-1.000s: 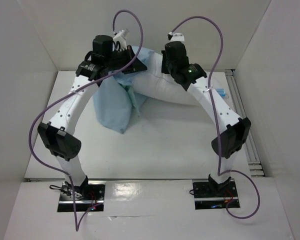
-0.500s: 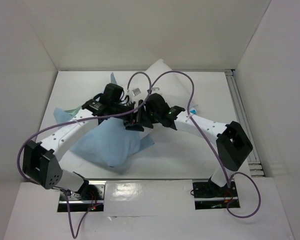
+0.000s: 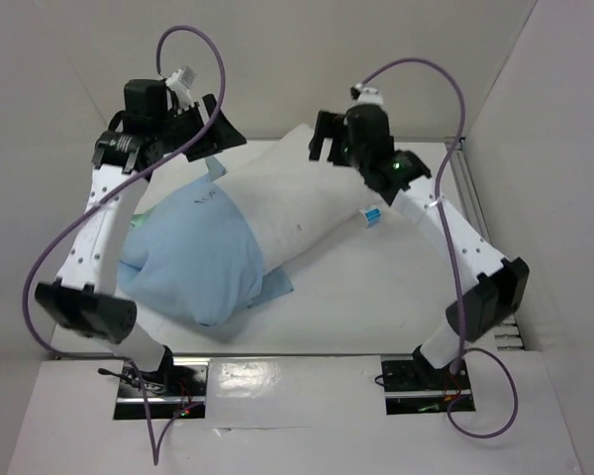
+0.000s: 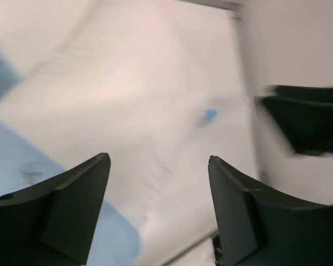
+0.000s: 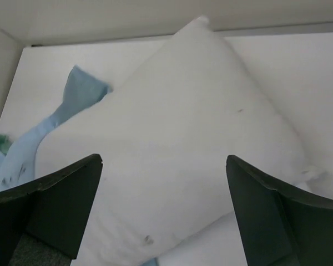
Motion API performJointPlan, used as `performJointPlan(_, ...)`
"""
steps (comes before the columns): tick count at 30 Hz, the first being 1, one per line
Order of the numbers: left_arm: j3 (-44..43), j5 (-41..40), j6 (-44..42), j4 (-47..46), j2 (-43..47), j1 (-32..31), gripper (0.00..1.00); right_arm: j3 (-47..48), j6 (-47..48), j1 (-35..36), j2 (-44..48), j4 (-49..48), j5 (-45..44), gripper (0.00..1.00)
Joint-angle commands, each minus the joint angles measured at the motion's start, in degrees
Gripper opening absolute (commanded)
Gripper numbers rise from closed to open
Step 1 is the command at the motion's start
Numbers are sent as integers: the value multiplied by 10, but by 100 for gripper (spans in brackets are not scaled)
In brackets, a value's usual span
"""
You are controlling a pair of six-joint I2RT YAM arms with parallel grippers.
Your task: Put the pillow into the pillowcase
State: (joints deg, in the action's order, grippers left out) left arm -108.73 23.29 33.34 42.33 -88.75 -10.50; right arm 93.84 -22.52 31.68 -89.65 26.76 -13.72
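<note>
- This is a robotics lab test cell, set up as a boxed work bay.
- Plain white panels (image 3: 40, 119) close in the table (image 3: 376, 287) on its left, back and right sides.
- Two white-and-black robot arms, the left arm (image 3: 94, 223) and the right arm (image 3: 455, 237), stand on black base plates (image 3: 188, 384) at the near edge.
- Bare purple cables (image 3: 421, 60) loop loosely through the air from the arm bases up to the wrists.
- A green indicator light (image 3: 397, 165) glows on the right arm's wrist housing.
- A metal rail (image 3: 472, 193) runs along the table's right edge.
- The pillow (image 3: 297, 203) and the pale blue pillowcase (image 3: 193, 257) lie on this hard white table between the arms.
</note>
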Motion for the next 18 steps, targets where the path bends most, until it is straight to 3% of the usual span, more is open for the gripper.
performJointPlan(1,-9,-141,5,81,-95,40,86,101,28,-72,-102,53,73,100)
performJointPlan(3,-21,-178,12,87,-145,54,86,168,39,-111,-163,72,114,100)
performJointPlan(4,-21,-189,12,87,-158,65,86,247,48,-120,-233,103,153,100)
performJointPlan(7,-21,-156,17,101,-210,86,86,407,63,-132,-370,168,196,100)
performJointPlan(10,-28,-102,6,113,-258,86,86,429,58,-132,-435,157,239,100)
performJointPlan(12,-28,-54,-2,113,-273,86,60,388,47,-132,-435,131,264,99)
performJointPlan(13,-28,-18,-2,113,-274,86,42,343,47,-132,-424,110,288,59)
performJointPlan(14,-28,-5,-2,105,-274,86,4,315,39,-132,-408,101,288,33)
performJointPlan(15,-28,1,-2,105,-274,80,0,280,34,-132,-386,88,278,7)
performJointPlan(16,-42,17,-2,105,-274,80,0,236,28,-127,-356,73,266,0)
performJointPlan(18,-59,32,-8,105,-253,69,0,59,28,-117,-226,-5,214,0)
